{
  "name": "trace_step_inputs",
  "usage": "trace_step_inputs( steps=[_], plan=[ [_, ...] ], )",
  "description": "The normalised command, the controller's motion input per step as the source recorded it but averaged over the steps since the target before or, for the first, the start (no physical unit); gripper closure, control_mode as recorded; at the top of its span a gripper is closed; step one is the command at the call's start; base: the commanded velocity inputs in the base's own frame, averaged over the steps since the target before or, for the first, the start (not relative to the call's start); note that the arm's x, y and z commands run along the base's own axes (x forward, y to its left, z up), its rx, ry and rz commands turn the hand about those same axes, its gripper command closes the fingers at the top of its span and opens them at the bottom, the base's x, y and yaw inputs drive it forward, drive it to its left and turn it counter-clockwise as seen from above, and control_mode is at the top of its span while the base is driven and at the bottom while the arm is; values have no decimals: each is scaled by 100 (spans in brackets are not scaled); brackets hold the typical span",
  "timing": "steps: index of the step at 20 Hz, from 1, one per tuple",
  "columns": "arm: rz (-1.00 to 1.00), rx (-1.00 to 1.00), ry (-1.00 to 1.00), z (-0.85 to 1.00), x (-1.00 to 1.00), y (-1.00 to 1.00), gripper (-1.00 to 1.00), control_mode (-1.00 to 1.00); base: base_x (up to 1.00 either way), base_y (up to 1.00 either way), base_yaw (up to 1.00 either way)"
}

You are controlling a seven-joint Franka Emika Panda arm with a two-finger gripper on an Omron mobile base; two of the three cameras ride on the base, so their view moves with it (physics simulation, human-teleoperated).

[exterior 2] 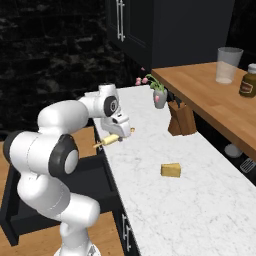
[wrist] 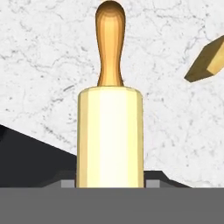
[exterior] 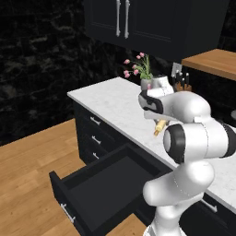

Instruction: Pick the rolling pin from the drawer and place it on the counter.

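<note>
My gripper (exterior 2: 118, 133) is shut on the rolling pin (exterior 2: 112, 139), a pale-tan cylinder with orange handles, and holds it just above the front edge of the white marble counter (exterior 2: 200, 200). From the left base view the rolling pin (exterior: 159, 127) pokes out below the hand, tilted, over the counter (exterior: 110, 99). In the hand view the rolling pin (wrist: 110, 135) runs straight away from me, its far handle over the counter (wrist: 43, 52). The wide black drawer (exterior: 64, 199) stands pulled open below, its dark inside bare.
A small yellow wedge block (exterior 2: 171, 170) lies on the marble to the right of the pin. A vase of pink flowers (exterior 2: 159, 96) and a knife block (exterior 2: 181, 119) stand at the back. The brown wooden shelf (exterior 2: 210, 100) carries a glass (exterior 2: 228, 65) and a jar (exterior 2: 248, 80).
</note>
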Motion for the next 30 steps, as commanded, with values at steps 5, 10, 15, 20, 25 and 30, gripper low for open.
trace_step_inputs(
  steps=[5,10,15,20,25,30],
  plan=[
    [-2,2,-11,-34,16,-1,100,-100,0,0,0],
    [0,2,0,-27,40,0,100,-100,0,0,0],
    [0,0,0,-39,73,0,100,-100,0,0,0],
    [0,0,0,-3,76,0,100,-100,0,0,0],
    [0,0,0,-2,57,0,100,-100,0,0,0],
    [0,0,0,-43,45,0,100,-100,0,0,0]
  ],
)
